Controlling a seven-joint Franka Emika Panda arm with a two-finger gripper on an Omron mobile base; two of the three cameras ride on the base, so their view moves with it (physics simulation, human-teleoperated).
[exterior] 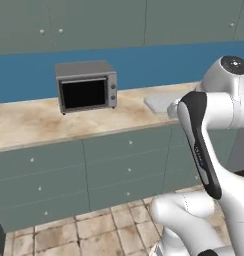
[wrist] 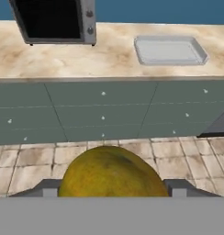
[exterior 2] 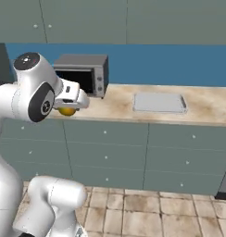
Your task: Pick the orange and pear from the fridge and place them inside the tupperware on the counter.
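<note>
My gripper (exterior 2: 67, 109) is shut on the pear (wrist: 111, 174), an olive-yellow fruit that bulges up between the two dark fingertips (wrist: 44, 188) in the hand view. In the right base view the pear (exterior 2: 66, 111) hangs under the white hand, in the air in front of the counter (exterior 2: 115, 106) and near its edge. The tupperware (wrist: 170, 50), a shallow pale grey tray, lies empty on the counter (wrist: 109, 59) to the right of the hand, well away from it. The same tupperware (exterior: 161, 102) shows behind my forearm in the left base view. The orange and the fridge are out of view.
A grey toaster oven (exterior 2: 84, 74) stands on the counter behind the hand, left of the tray. Grey-green drawers (wrist: 104, 110) run below the worktop, over a tiled floor (exterior 2: 147, 213). A dark slab (wrist: 219, 124) reaches in at the right edge.
</note>
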